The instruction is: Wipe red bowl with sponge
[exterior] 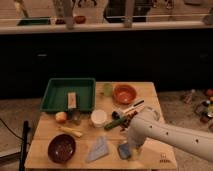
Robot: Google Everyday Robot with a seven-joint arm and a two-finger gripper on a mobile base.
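The sponge (pixel 123 150), a small blue-grey pad, lies near the table's front edge, right of centre. My gripper (pixel 133 149) hangs from the white arm (pixel 150 129) and sits right at the sponge's right side, partly covering it. An orange-red bowl (pixel 124 93) stands at the back right of the table, well behind the gripper. A dark maroon bowl (pixel 62 148) stands at the front left.
A pale grey folded cloth (pixel 98 149) lies just left of the sponge. A green tray (pixel 52 95) holds a tan block (pixel 72 99). A white cup (pixel 99 118), a round fruit (pixel 61 117), a yellow piece (pixel 71 131), a green cup (pixel 107 89) and pens (pixel 126 110) sit mid-table.
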